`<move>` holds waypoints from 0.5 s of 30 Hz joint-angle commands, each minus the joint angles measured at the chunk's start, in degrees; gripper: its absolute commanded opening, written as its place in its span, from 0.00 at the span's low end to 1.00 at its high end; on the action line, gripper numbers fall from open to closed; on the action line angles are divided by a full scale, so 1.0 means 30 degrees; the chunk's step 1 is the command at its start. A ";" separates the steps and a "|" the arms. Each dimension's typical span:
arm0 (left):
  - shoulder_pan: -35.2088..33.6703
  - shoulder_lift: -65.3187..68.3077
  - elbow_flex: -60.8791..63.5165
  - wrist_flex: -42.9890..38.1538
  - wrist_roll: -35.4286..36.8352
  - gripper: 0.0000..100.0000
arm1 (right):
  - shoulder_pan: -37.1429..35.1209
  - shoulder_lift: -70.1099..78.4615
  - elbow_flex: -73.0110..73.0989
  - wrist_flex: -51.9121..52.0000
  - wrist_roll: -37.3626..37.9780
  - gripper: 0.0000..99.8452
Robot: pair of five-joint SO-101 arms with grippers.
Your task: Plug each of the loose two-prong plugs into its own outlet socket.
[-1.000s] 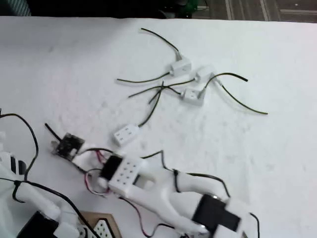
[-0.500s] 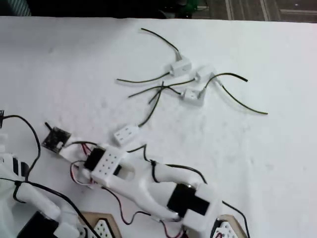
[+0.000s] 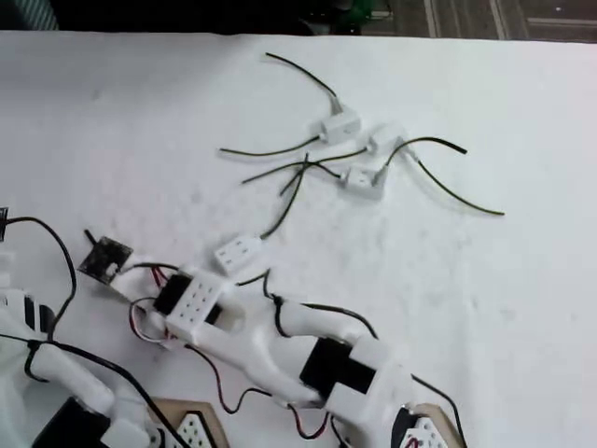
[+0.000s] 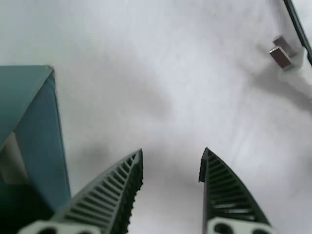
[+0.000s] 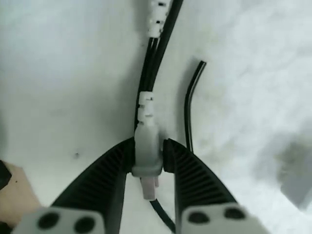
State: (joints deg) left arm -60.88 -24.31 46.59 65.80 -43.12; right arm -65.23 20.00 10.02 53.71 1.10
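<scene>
My right gripper [image 5: 147, 142] is shut on a small white plug [image 5: 146, 161]. The plug's black cord [image 5: 155, 73] runs away from the gripper over the white table, and its short prongs [image 5: 149, 188] point back toward the wrist. In the high view the right arm [image 3: 280, 341] lies low near the front edge with its wrist [image 3: 193, 303] just beside a white outlet block [image 3: 239, 252]. Three more white plug and socket pieces [image 3: 339, 124] [image 3: 362, 180] [image 3: 384, 140] lie with tangled cords at the table's middle back. My left gripper [image 4: 171, 153] hangs open over bare table.
A loose black wire end [image 5: 194, 90] lies beside the held cord. A teal object [image 4: 29, 131] stands close to the left gripper, and a small metal connector [image 4: 281, 53] lies farther off. The left arm [image 3: 42, 373] sits at the front left corner with looping cables.
The right arm has swung left and moved a little away from the front edge, with most of that motion in the first half second. The plugs at the back have not moved.
</scene>
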 commanded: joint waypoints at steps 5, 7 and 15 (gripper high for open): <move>-0.0161 -0.0630 -0.0059 -0.0234 -0.0117 0.20 | 0.3326 -0.5084 -0.0410 0.3941 0.0176 0.02; -0.0073 -0.0659 -0.0088 -0.0176 -0.0117 0.20 | 0.4264 -0.6110 -0.0410 0.5084 0.0733 0.02; 0.1158 -0.0659 -0.0176 -0.0117 0.0029 0.20 | 0.7810 -0.9333 -0.0381 0.9802 0.2315 0.02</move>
State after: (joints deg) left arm -59.47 -24.31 46.59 65.80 -43.12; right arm -45.71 -2.59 10.11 78.24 7.34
